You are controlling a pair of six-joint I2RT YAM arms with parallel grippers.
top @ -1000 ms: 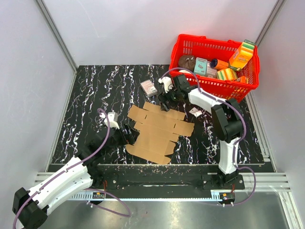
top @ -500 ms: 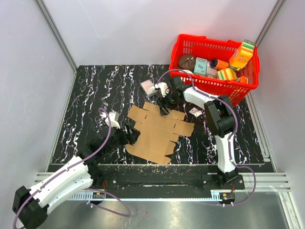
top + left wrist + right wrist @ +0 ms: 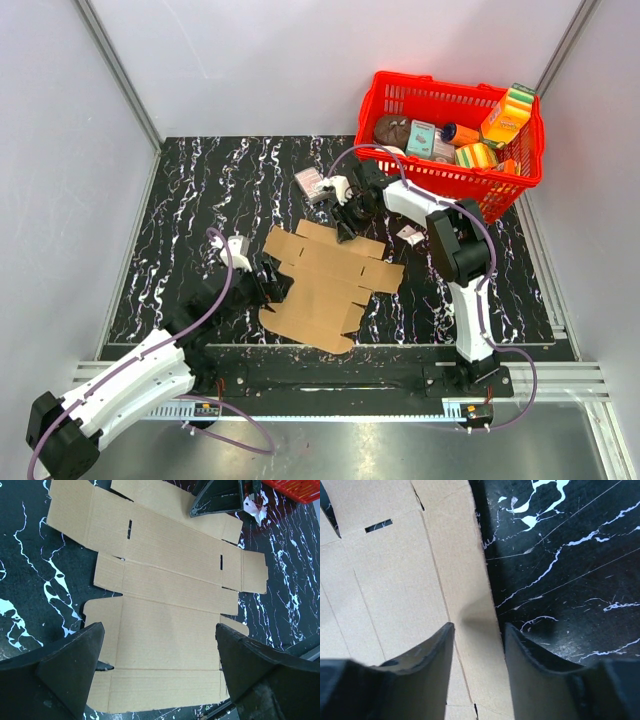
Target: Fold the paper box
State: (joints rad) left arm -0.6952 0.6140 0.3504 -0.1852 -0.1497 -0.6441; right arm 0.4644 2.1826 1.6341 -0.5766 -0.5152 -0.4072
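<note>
Centrally, the paper box (image 3: 325, 283) lies as a flat die-cut sheet on the black, white-veined desk (image 3: 190, 200), enclosed by pale walls (image 3: 250, 70). The left gripper (image 3: 262, 285), jaws spread wide, straddles its left edge. The right gripper (image 3: 345, 228), fingers slightly parted and holding nothing, sits over its far flap. Beyond: a small printed carton (image 3: 312, 184) and a red basket (image 3: 455, 185) of grocery packs (image 3: 505, 118).
</note>
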